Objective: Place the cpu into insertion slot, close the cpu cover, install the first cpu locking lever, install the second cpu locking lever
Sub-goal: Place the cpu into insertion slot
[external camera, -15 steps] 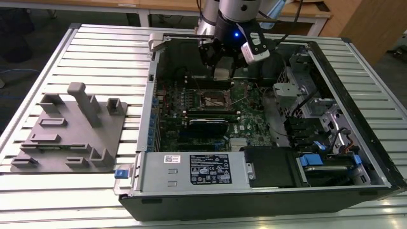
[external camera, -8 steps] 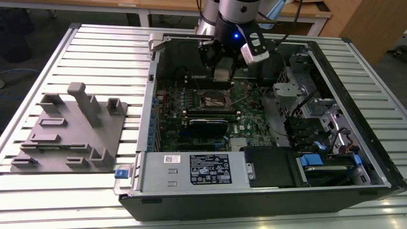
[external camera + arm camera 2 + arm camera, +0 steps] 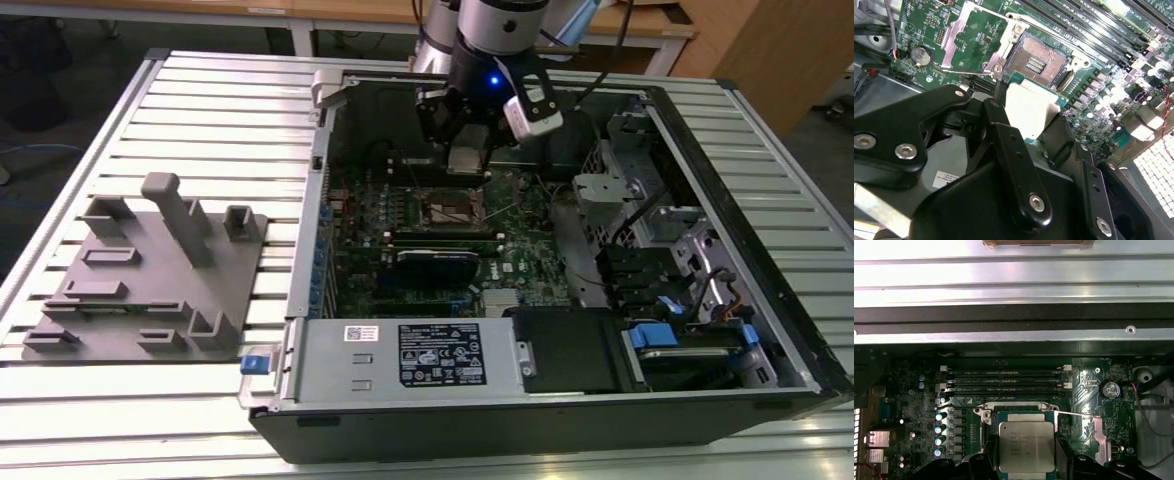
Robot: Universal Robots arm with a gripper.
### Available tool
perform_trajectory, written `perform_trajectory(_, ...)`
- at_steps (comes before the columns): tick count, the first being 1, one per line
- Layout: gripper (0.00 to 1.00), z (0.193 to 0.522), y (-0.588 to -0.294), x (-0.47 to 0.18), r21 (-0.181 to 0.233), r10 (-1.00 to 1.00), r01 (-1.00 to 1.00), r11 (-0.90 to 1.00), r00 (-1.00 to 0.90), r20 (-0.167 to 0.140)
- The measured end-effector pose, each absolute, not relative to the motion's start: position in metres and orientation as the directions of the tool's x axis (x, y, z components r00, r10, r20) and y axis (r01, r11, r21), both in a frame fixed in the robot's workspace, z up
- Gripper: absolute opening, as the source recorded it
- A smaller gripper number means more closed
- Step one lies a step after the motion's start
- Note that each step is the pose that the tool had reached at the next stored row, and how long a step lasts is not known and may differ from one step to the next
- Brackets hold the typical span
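**Seating the CPU: Approach Over the Socket**

You are holding the cpu (image 3: 1024, 100) in the gripper (image 3: 1029, 111). Its two fingers (image 3: 1004, 130) are pinching the chip by opposite edges, metal top up. The chip is hanging above the insertion slot (image 3: 1036, 60) and is not yet touching it. The cpu cover (image 3: 966, 35) is lying swung open beside the socket, so the gold-brown contact field is sitting exposed.

For a clean placement, you should be keeping the chip level and squaring its edges to the socket frame. You should then be bringing it straight down without sliding sideways, since the contacts are likely to bend under any scrubbing.

You are working with one chip, one socket, one cover plate and two locking levers.
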State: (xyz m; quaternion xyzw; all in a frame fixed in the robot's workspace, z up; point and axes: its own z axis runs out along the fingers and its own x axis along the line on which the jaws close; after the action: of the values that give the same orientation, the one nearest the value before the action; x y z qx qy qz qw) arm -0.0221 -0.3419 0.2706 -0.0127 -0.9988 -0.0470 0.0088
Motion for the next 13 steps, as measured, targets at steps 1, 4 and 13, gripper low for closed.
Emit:
perform_trajectory(1,0.54,0.2704,-0.3419,-0.0221,0.094,0.025,0.026,0.995,-1.0,0.019)
perform_trajectory(4,0.54,0.2685,-0.3419,-0.0221,0.094,0.025,0.026,0.995,-1.0,0.019)
perform_trajectory(13,0.54,0.2643,-0.3418,-0.0221,0.094,0.024,0.026,0.995,-1.0,0.019)
